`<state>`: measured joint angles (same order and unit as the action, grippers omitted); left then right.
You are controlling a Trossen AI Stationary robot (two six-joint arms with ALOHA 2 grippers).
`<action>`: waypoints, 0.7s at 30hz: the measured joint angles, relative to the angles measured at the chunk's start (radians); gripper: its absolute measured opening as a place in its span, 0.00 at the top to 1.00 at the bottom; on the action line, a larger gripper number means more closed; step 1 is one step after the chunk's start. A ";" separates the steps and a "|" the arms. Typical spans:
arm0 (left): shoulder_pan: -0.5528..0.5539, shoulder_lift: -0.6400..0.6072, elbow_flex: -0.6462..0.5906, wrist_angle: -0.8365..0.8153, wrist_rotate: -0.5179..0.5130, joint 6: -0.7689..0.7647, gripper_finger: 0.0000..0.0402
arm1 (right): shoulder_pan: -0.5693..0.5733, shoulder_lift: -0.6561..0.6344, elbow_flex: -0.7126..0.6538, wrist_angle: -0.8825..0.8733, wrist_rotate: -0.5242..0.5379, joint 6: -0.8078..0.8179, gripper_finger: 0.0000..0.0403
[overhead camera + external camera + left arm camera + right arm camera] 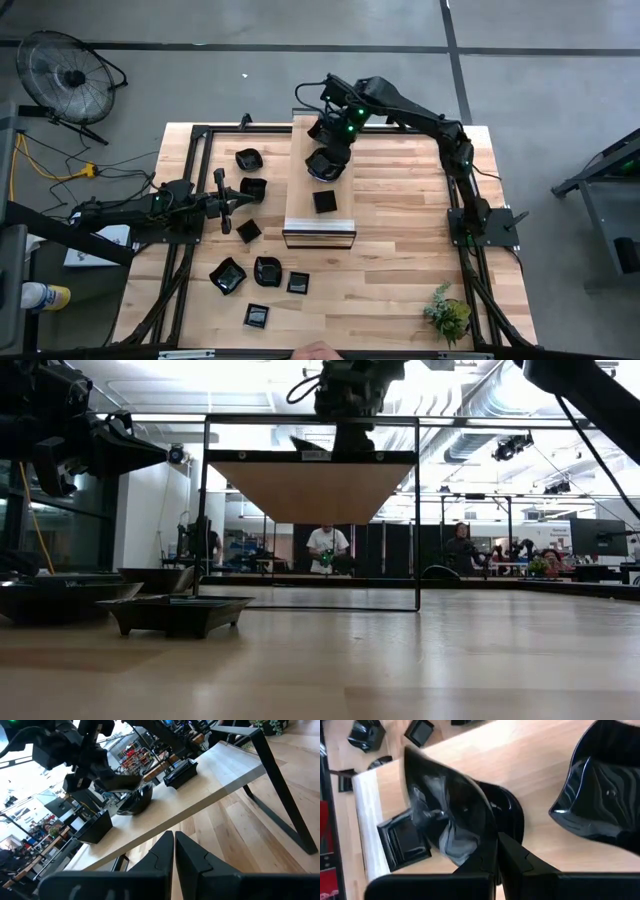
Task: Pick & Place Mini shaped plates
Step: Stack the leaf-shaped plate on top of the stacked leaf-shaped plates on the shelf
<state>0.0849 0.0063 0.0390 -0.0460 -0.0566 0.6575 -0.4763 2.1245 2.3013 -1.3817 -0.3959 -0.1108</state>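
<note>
Step in hand: placing. The right gripper (pixel 327 158) holds a leaf-shaped plate (pixel 447 815) above the raised wooden shelf (pixel 300 190), near its far end.
Right jaws: closed on the rim of the leaf-shaped plate; the wrist view shows both fingers pinching one edge with no gap left.
Held plate, position: over the shelf, tilted on edge rather than flat; whether its lower edge touches the shelf cannot be told.
Held plate, long axis: in the right wrist view it runs from the pinched end out to a pointed tip directed away from the fingers, roughly in line with them.
Already on shelf: a square plate (pixel 324 201) toward the near end; a round plate (pixel 135 802) just beneath the gripper; a scalloped plate (pixel 605 800) lies close beside the held one.
Next move, judged: level the plate, lower it onto the round plate just beneath the gripper, then release.
Left gripper (pixel 222 197): waits over the table at the left, jaws closed and empty.
Plates left: seven black dishes (pixel 228 276) on the table, left of and in front of the shelf.
</note>
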 joint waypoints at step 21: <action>0.000 0.000 0.000 0.000 0.000 0.000 0.97 | 0.014 0.017 -0.008 -0.039 0.111 -0.058 1.00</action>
<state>0.0845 0.0063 0.0387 -0.0460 -0.0566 0.6575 -0.4618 2.1414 2.2936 -1.4208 -0.2848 -0.1688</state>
